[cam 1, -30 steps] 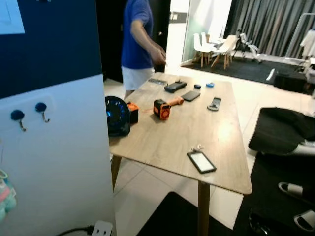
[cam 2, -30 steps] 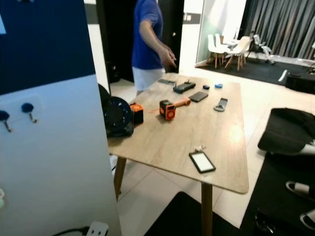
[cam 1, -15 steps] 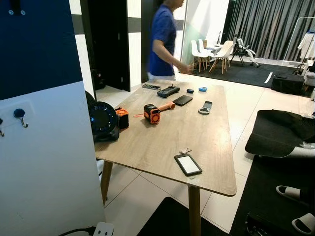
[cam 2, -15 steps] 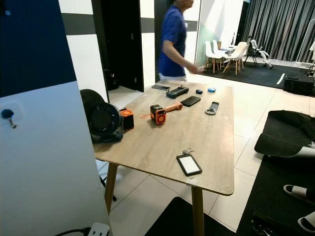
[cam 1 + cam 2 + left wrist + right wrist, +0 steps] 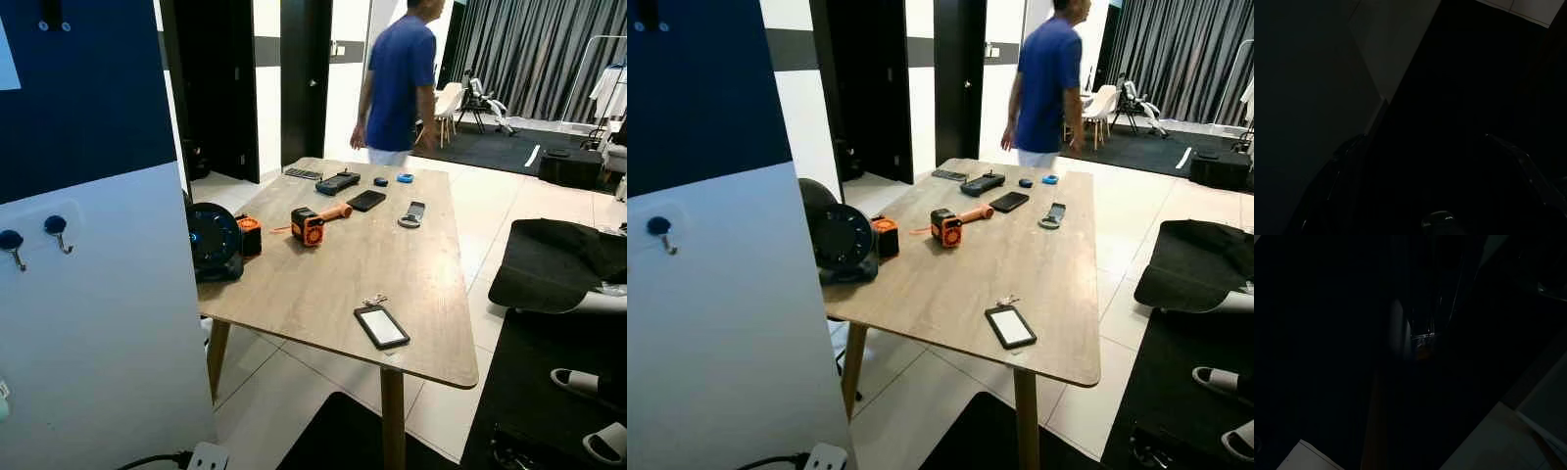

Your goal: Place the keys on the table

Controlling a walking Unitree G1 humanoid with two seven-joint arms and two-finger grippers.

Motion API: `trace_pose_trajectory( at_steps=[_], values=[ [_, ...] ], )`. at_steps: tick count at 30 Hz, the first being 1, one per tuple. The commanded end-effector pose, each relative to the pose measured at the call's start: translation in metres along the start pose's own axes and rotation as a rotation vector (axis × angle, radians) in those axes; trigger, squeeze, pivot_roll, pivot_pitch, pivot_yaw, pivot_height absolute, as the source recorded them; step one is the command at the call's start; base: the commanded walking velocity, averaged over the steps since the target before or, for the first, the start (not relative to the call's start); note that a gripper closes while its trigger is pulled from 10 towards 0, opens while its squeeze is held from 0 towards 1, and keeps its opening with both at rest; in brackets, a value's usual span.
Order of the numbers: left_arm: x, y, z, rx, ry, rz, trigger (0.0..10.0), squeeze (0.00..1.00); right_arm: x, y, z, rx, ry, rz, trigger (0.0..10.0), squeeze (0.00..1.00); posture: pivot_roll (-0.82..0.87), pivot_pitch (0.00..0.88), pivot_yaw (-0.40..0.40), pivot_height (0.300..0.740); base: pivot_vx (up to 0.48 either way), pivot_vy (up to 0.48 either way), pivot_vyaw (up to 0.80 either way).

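In the left wrist view, two long black fingers (image 5: 1339, 164) show dimly as glossy, curved outlines with faint highlights along their edges, and a small rounded, shiny part (image 5: 1439, 219) sits between their bases. The right wrist view is too dark to make out any part of the robot.

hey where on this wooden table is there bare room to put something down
The table is bare across its middle, between the orange tool and the keys, and along its right edge past the card holder. The far end, around the black phone, is crowded.
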State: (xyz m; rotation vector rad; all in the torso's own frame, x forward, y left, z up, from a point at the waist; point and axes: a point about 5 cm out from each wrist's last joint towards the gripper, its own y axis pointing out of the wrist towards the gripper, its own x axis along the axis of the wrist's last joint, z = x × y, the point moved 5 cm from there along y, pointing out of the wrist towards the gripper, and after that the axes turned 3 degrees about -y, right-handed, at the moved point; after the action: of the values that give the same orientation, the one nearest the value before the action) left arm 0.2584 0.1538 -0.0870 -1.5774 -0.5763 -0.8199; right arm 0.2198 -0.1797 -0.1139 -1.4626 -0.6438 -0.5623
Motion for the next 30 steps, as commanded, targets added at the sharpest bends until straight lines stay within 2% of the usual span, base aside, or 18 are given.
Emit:
trace_pose_trajectory(
  at_steps=[1,7,14,17,30],
  values=[
    [0.0,0.0,-0.0006,-0.007,0.016,0.003,10.0,0.0,-0.0005,-0.0002,-0.0008,-0.008,0.007,0.0,10.0,0.0,0.07,0.015,0.005,0.74,0.0,0.0,0.0],
    [0.0,0.0003,-0.0017,-0.015,0.024,0.004,10.0,0.0,-0.0007,-0.0003,-0.0016,-0.012,0.008,0.0,10.0,0.0,0.07,0.016,0.006,0.74,0.0,0.0,0.0],
    [-0.0005,0.0002,-0.003,-0.021,0.029,0.006,10.0,0.0,-0.0003,-0.0002,-0.0013,-0.012,0.008,0.0,10.0,0.0,0.07,0.014,0.006,0.74,0.0,-0.48,0.0],
    [-0.0015,0.0001,-0.0008,-0.009,0.007,0.011,10.0,0.0,0.0001,-0.0001,-0.0015,-0.013,0.009,-0.001,10.0,0.0,0.07,0.013,0.007,0.74,0.0,0.0,0.0],
    [-0.0003,0.0006,-0.0027,-0.029,0.02,0.012,10.0,0.0,-0.0008,-0.0002,-0.0013,-0.016,0.012,0.001,10.0,0.0,0.06,0.01,0.011,0.74,0.0,0.0,0.0]
  ],
)
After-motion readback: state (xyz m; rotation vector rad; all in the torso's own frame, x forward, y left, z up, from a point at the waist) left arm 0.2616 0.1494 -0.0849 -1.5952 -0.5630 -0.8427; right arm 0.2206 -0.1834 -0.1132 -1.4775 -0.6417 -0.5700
